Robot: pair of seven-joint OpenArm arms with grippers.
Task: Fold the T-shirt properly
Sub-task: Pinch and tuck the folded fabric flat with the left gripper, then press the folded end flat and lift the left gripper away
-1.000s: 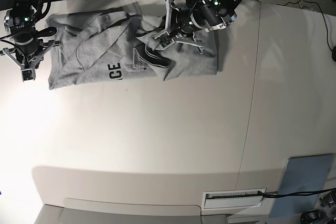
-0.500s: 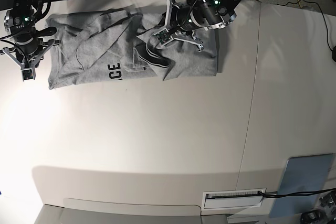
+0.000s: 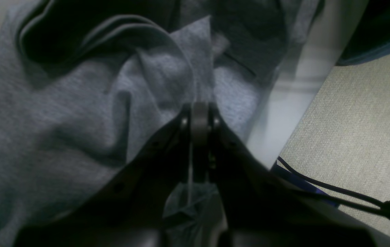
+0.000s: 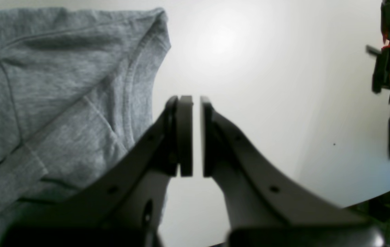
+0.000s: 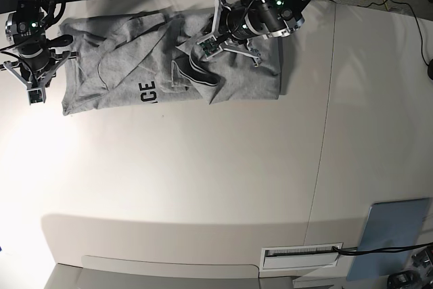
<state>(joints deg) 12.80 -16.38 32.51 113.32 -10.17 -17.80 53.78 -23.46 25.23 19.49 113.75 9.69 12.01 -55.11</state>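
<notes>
Item: T-shirt [image 5: 135, 72], grey, rumpled, lying along the table [image 5: 216, 187] edge nearest the arm bases; black lettering partly showing.

Left gripper [image 3: 200, 116]: jaws pressed together, holding nothing, well above a ridge of T-shirt cloth; further folds bunch to either side.

Right gripper [image 4: 192, 137]: jaws nearly together with a thin gap, nothing between them; the T-shirt's hemmed corner lies beside it, apart.

Risk: the coming pinch may be shallow, so cloth may slip out when pulled. It may also catch several layers, dragging the whole heap instead of one fold.
</notes>
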